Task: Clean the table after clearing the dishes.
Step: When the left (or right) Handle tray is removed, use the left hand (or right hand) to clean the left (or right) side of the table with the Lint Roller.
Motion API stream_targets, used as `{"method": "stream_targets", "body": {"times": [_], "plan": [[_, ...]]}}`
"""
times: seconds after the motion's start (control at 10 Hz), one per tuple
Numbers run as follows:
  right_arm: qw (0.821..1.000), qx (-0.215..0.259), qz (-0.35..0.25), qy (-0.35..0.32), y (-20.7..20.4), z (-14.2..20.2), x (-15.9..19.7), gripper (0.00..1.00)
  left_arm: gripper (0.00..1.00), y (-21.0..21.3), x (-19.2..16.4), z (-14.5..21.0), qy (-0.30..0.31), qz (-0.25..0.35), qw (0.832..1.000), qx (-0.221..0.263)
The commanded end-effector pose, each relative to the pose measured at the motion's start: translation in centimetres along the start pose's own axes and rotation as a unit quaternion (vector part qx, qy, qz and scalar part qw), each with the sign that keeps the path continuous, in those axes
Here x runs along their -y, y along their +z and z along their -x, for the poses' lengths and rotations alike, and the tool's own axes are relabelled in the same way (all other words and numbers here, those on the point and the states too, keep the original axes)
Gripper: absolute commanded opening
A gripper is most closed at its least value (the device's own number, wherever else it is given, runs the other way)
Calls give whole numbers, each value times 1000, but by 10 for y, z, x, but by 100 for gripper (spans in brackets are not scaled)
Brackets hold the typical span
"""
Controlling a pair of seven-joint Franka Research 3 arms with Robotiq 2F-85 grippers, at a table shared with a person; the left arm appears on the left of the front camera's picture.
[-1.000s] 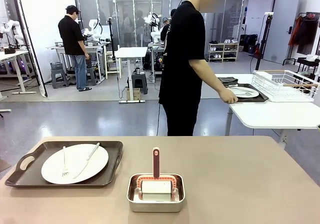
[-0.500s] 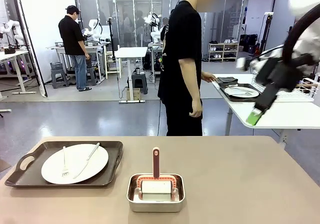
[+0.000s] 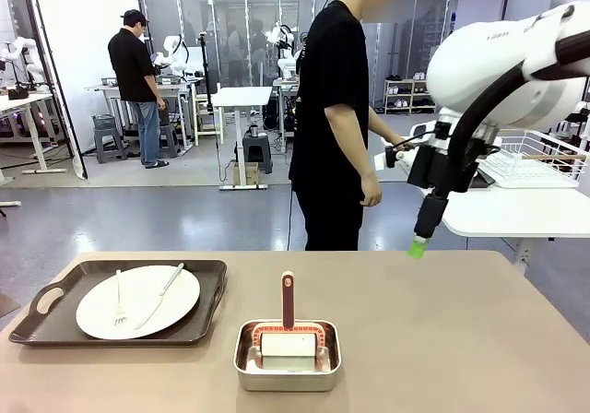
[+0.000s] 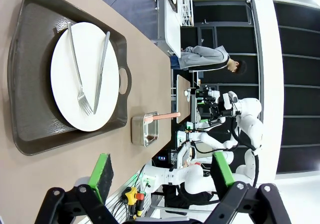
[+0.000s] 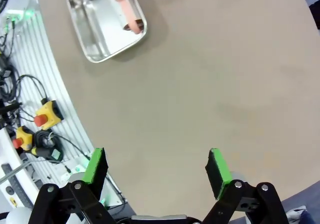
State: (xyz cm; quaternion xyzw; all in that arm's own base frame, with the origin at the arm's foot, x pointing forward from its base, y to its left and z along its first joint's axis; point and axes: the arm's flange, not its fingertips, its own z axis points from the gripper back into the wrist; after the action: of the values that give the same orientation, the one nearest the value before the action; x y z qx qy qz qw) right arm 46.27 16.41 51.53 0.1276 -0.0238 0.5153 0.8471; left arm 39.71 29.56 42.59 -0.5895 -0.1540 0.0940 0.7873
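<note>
Beyond the far edge, a workshop floor runs to other stations, and a person [image 3: 332, 109] in black stands just across the beige-brown bench [image 3: 442, 339]. On the bench's left part lies a dark handled tray [image 3: 37, 325] carrying a round white plate [image 3: 138, 316]. A fork [image 3: 119, 300] and a knife [image 3: 162, 293] lie loose on the plate. Near the front middle stands a shiny steel pan [image 3: 287, 365] with a pink-handled roller [image 3: 288, 298] upright in it. The right tool [image 5: 156, 166] hangs above bare bench top, jaws wide and empty. The left tool [image 4: 162, 171] looks nearly sideways near the tray, equally wide, holding nothing.

Risks, as I judge them: the tray is not yet cleared, so a wipe begun now would run into it. Lifting it by one handle could tilt it and send the cutlery sliding off the smooth plate. The right arm hangs close to the person's hand [image 3: 371, 192], and a quick swing could strike it. The pan looks light and may skid if the roller is nudged sideways.

The bench top is matte and even in colour, with no crumbs or spills I can make out.
</note>
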Motion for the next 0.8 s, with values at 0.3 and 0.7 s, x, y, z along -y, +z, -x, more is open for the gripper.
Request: {"method": "stream_targets", "body": {"times": [0.3,0.7], "plan": [[1000,0,0,0,0,0,0,100,100,3,1,3,-5,3,1000,-4],[998,-21,51,13,-3,-22,-2,100,100,3,1,3,-5,3,1000,-4]]}}
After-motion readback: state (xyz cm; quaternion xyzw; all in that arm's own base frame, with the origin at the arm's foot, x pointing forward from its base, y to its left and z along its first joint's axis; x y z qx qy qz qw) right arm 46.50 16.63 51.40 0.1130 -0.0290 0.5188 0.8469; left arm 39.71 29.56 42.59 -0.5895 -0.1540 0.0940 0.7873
